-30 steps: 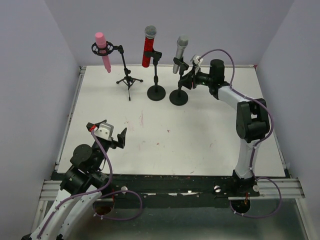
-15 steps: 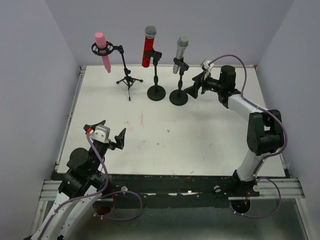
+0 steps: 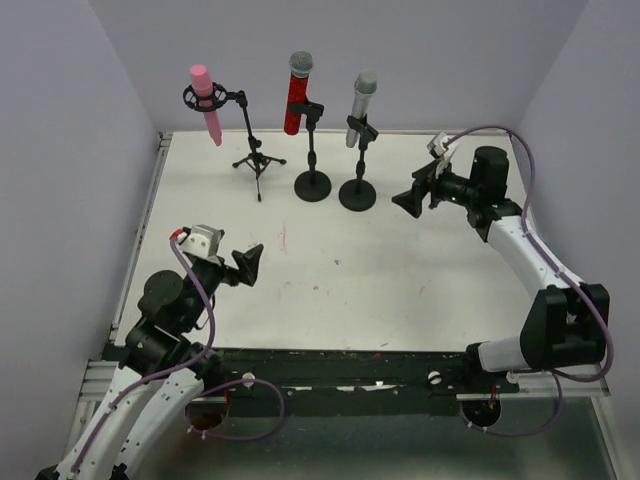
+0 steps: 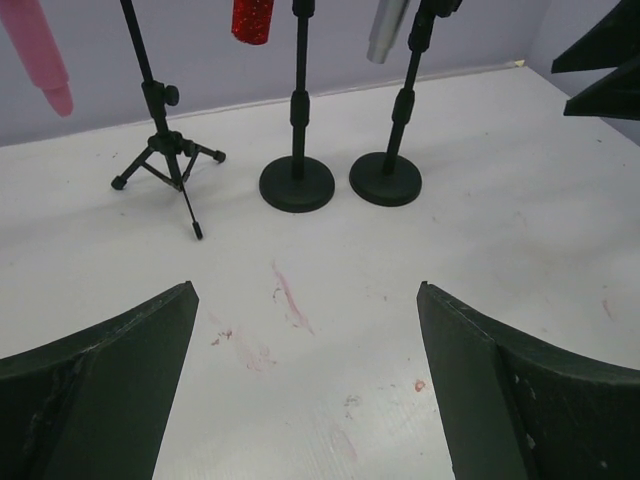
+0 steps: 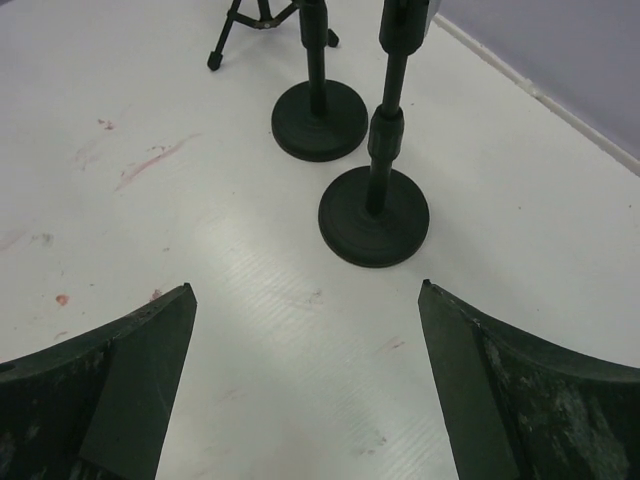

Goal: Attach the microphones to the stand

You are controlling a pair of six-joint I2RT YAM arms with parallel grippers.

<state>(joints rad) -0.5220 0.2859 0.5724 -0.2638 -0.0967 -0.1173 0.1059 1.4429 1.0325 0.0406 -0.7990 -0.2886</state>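
You have three microphones, each mounted on its own stand in a row along the far edge of the tabletop [image 3: 400, 270]. Item one: the pink microphone [image 3: 205, 100], head up, sits in a black ring mount at the end of a short arm on the tripod stand [image 3: 257, 160], farthest left. Item two: the red microphone [image 3: 297, 95] with a silver mesh head is clipped atop the middle round-base stand [image 3: 313, 185]. Item three: the silver-grey microphone [image 3: 361, 105], tilted, is clipped atop the right round-base stand [image 3: 357, 194]; the two round bases stand just beside each other. Your right end effector [image 3: 418, 188] hovers near that last stand, to its right, facing it, jaws spread wide and holding nothing. Your left end effector [image 4: 305, 290] hangs over the near left part of the tabletop, well apart from the stands, jaws likewise wide apart and empty. Faint reddish smudges [image 4: 290, 300] mark the white surface.
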